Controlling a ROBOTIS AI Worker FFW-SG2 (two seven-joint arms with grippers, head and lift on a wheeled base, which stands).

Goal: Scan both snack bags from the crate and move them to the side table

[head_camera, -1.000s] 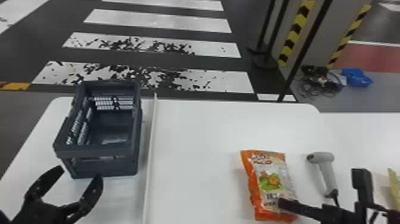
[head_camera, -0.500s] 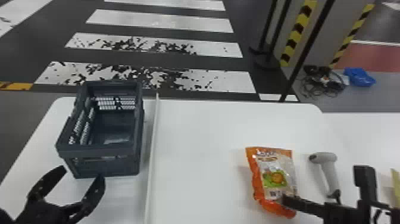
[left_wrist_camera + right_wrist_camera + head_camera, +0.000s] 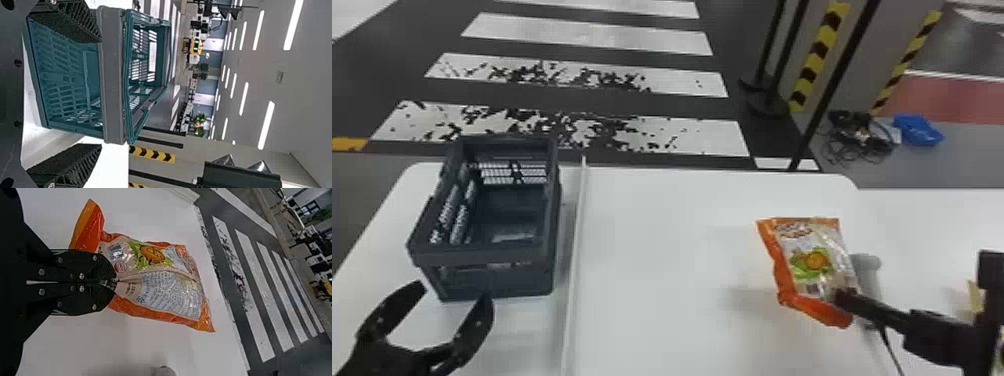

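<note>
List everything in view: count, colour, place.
Snack bag: 1, orange with printed panel, over the table
Crate: 1, dark grey-blue, table's left part
Scanner: 1, pale grey, right of the bag, partly hidden
Divider strip: 1, white, right of the crate
Table: 1, white, ahead
Side table: 1, white, at right
Yellow item: 1, far right, mostly hidden, can't identify
Poles: 3, black, beyond the table
Hazard strips: 2, yellow-black, among and right of poles
Cables: tangle, black, floor
Bundle: 1, blue, beside cables
Crosswalk stripes: several, white, floor beyond
Left gripper: 1, black, near crate, open
Right gripper: 1, black, closed on bag
</note>
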